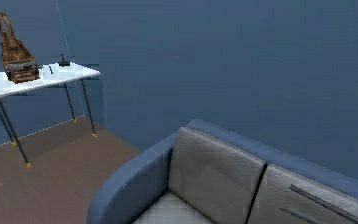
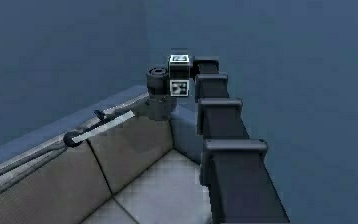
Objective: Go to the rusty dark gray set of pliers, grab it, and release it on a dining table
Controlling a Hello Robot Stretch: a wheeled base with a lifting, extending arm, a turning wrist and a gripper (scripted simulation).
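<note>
At ten o'clock in my forward view stands a white surface (image 1: 79,71) carrying a brown wooden object (image 1: 17,50) and a small dark thing (image 1: 62,62). It may be the pliers, but it is too small to be sure. Rusty steel pliers should be stiff, weighty, rough rather than slippery, and not fragile. I'd take them across both handles near the pivot. I count one surface, one wooden object, one dark thing, one sofa (image 1: 127,185). Off the arm (image 2: 227,140), the jaws point toward eight o'clock with the sofa behind; I cannot tell their state or load.
</note>
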